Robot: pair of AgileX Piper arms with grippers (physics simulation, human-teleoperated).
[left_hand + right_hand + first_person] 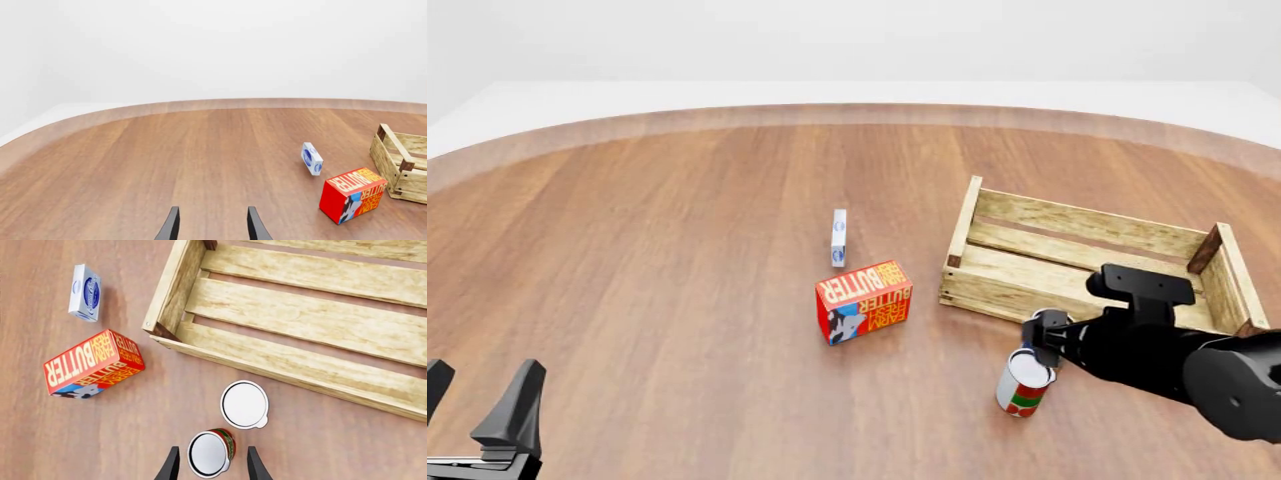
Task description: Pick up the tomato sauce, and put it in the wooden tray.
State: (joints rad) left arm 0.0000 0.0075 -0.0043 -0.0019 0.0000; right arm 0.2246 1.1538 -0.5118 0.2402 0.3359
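Low in the right of the front view, the tomato sauce (1024, 385) stands on the table (667, 250), just outside the near wall of the wooden tray (1014, 295). The right gripper (212, 448) hangs over it, fingers spread wide to either side of the can with a gap showing on each. A round white-topped thing (244, 404) sits between can and tray. At the lower left corner the left gripper (478, 395) is spread wide, holding nothing. A red butter box (864, 300) and a small blue-and-white box (839, 237) lie mid-frame.
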